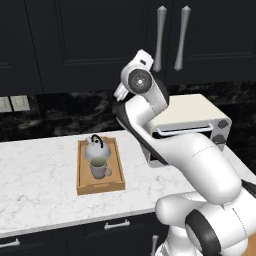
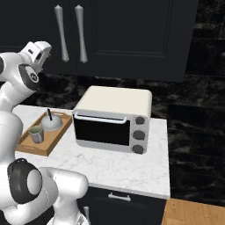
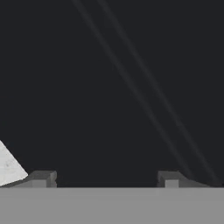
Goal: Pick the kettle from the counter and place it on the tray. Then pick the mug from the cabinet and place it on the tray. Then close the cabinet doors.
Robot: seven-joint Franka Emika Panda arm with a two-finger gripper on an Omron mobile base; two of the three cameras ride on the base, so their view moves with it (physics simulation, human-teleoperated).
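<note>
The wooden tray (image 1: 83, 170) (image 2: 52, 140) lies on the white counter (image 1: 35, 175) (image 2: 132, 169). On it stands the silver kettle (image 1: 94, 149) (image 2: 52, 123) at the far end, with the pale mug (image 1: 99, 169) (image 2: 36, 134) just in front of it. Both black cabinet doors (image 1: 205, 35) (image 2: 127, 35) are flush and shut, their silver bar handles (image 1: 160, 37) (image 2: 61, 33) side by side. My wrist (image 1: 144, 56) (image 2: 37, 52) is raised close in front of the left door. My gripper (image 3: 106, 179) faces the dark door panel, open, with nothing between its fingertips (image 3: 41, 178).
A cream toaster oven (image 1: 187, 122) (image 2: 112, 118) stands on the counter right of the tray, under the cabinet. Dark marble backsplash runs behind it, with wall outlets (image 1: 12, 103) at far left. Dark drawers with silver pulls (image 1: 117, 225) sit below the counter edge.
</note>
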